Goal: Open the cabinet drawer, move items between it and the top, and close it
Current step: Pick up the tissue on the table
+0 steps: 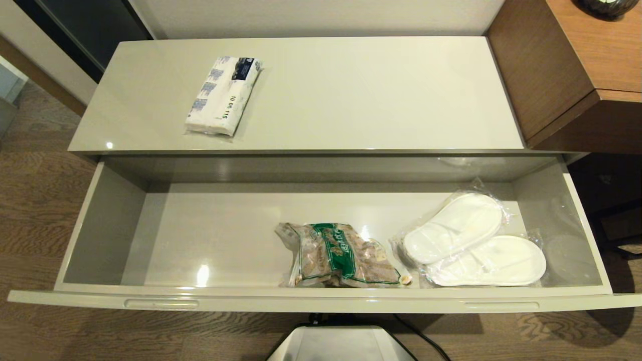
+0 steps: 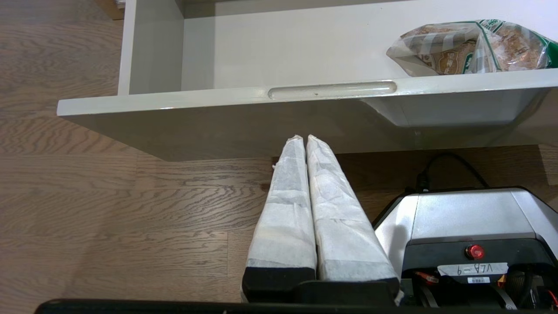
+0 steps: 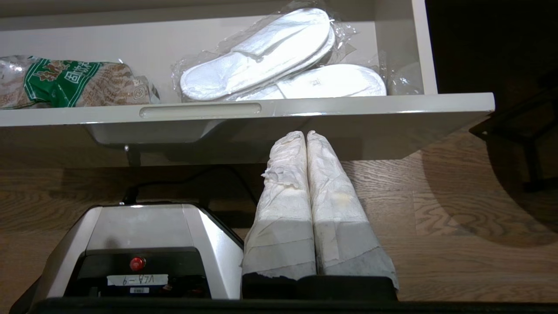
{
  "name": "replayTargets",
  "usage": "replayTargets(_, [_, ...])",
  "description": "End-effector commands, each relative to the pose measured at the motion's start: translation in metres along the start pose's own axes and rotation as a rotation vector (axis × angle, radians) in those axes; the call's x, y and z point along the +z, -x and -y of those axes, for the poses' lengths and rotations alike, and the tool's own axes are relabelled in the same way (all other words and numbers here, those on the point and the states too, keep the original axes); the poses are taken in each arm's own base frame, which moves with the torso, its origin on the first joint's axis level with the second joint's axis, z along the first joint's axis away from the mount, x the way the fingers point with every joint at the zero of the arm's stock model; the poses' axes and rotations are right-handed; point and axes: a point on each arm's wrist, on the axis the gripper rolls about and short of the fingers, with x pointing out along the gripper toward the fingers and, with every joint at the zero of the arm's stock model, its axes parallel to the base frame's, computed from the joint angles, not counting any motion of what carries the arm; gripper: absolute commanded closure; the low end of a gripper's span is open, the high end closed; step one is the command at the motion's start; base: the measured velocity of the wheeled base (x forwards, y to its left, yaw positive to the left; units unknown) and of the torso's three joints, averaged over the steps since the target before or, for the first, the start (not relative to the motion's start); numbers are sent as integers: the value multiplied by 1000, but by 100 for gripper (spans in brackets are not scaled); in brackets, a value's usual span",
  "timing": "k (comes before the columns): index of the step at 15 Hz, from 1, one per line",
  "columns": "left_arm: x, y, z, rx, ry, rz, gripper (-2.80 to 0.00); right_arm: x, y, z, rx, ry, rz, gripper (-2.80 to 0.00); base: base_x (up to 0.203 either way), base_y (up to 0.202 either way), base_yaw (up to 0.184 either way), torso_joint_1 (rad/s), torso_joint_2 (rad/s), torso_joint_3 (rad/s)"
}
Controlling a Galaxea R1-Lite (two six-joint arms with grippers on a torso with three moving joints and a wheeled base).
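White packet on top; drawer open: one bag, two slippers.

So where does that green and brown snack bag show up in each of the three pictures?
Head view: snack bag in the open drawer, centre front.
Left wrist view: upper right corner.
Right wrist view: far left, beside the slippers.
Shared landmark: the drawer's front rim.

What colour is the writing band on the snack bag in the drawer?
Green, with white characters, across the brownish snack bag. The right wrist view shows it best.
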Motion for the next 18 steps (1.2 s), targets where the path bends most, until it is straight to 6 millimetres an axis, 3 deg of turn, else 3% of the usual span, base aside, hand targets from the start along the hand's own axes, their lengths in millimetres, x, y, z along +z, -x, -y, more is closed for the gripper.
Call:
replayTargets(1, [0, 0, 0, -1, -1, -3, 0, -1, 1, 0, 2, 0, 16, 0, 0, 0, 0, 0, 0, 0])
replayTargets(15, [1, 0, 0, 5, -27, 9, 0, -1, 1, 0, 2, 0, 16, 0, 0, 0, 0, 0, 0, 0])
replayTargets(18, [28, 9, -2, 13, -45, 104, 0, -1, 1, 0, 1, 0, 16, 0, 0, 0, 0, 0, 0, 0])
